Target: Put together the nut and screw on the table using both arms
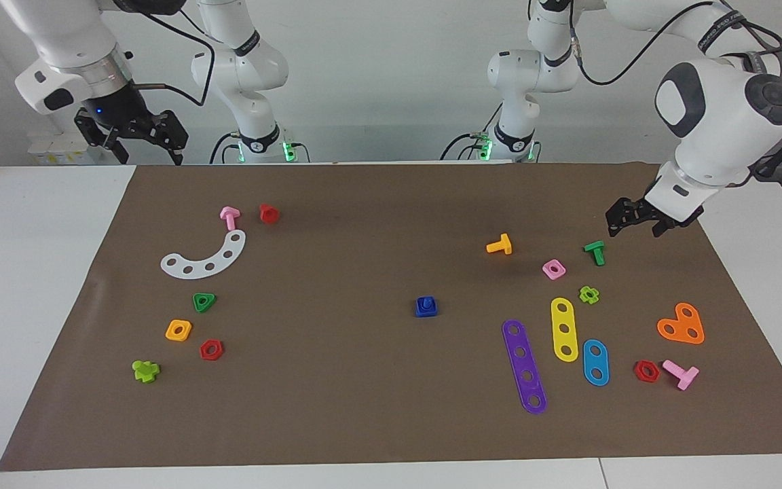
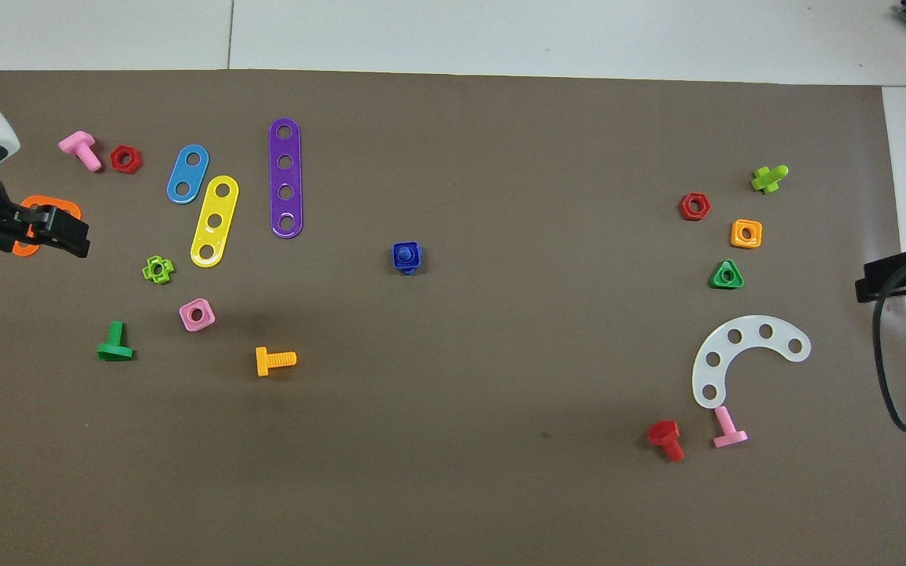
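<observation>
Nut (image 1: 426,310) carries screw (image 1: 425,303) mid-tabletop (image 1: 364,407); left gripper (image 1: 625,223) and right gripper (image 1: 140,139) raised, jaws open; a nudge could unseat it.

table (image 1: 45,285) | brown sheet (image 1: 364,407) | on sheet: scattered coloured toy parts

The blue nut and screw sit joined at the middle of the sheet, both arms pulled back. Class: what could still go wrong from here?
1. The blue screw stands in the blue nut, but how firmly they are joined cannot be seen; a nudge may part them.
2. The left claw hangs raised over the orange plate; a low sweep could shift it.
3. The right claw waits high by the sheet's side edge: little risk.
</observation>
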Robot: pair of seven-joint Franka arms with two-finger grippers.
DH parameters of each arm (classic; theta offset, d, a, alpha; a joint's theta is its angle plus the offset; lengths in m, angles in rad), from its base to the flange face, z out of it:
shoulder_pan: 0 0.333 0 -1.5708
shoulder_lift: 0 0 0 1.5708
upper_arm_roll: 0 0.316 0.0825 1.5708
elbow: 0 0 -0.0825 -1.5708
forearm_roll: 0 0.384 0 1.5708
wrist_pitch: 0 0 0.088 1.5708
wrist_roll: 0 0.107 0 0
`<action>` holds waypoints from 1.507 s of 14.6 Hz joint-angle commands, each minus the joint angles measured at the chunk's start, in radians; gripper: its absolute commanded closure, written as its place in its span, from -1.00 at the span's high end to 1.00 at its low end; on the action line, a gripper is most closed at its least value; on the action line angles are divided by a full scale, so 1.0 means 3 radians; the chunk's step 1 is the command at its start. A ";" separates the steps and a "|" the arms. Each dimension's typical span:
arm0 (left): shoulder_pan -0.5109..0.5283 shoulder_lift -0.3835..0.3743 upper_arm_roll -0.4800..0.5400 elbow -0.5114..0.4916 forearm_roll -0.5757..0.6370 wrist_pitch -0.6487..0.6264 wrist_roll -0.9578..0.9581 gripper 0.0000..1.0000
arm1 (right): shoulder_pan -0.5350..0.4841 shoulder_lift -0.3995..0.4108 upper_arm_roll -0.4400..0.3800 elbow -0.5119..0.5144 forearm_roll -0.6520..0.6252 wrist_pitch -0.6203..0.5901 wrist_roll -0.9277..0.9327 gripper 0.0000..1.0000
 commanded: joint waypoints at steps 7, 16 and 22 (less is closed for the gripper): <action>-0.0031 -0.0724 -0.0197 -0.0312 0.0094 -0.0142 -0.0205 1.00 | -0.0018 -0.0047 0.0017 -0.0035 0.0006 0.0027 -0.0074 1.00; -0.0113 -0.0822 -0.0223 -0.0241 0.0064 -0.0234 -0.0252 1.00 | -0.0018 -0.0047 0.0017 -0.0035 0.0006 0.0027 -0.0074 1.00; -0.0113 -0.0822 -0.0223 -0.0256 0.0058 -0.0147 -0.0252 1.00 | -0.0018 -0.0047 0.0017 -0.0035 0.0011 0.0027 -0.0074 1.00</action>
